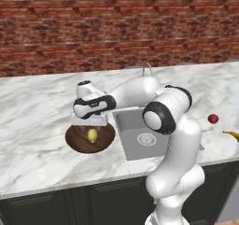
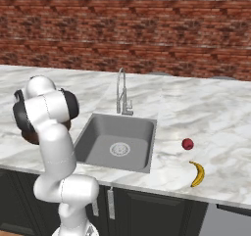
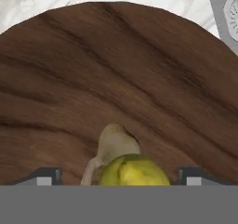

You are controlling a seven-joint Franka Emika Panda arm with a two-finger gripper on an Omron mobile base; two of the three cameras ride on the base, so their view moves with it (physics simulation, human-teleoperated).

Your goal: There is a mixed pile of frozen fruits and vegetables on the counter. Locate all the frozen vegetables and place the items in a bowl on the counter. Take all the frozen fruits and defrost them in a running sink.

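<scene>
Left of the sink [image 1: 142, 137], over the wooden bowl [image 1: 79, 142]: claw [image 1: 91, 124] hovering just above the yellow-green oval [image 1: 92, 135] lying inside. Best lifted straight up, clear of the rim, before swinging away.

Right of the sink [image 2: 117, 141], on the marble counter [image 2: 215, 112]: red fruit [image 2: 187, 144] and banana [image 2: 197, 174], both waiting for the basin.

Inside the bowl [image 3: 116, 69]: fingertips [image 3: 44, 176] spread wide, gripping nothing; yellow-green oval [image 3: 135, 171] between them, touching the beige lump [image 3: 114, 141].

A kitchen: marble counter [image 2: 206, 107], steel sink [image 2: 117, 142], faucet [image 2: 121, 90], brick wall [image 2: 147, 29].
</scene>
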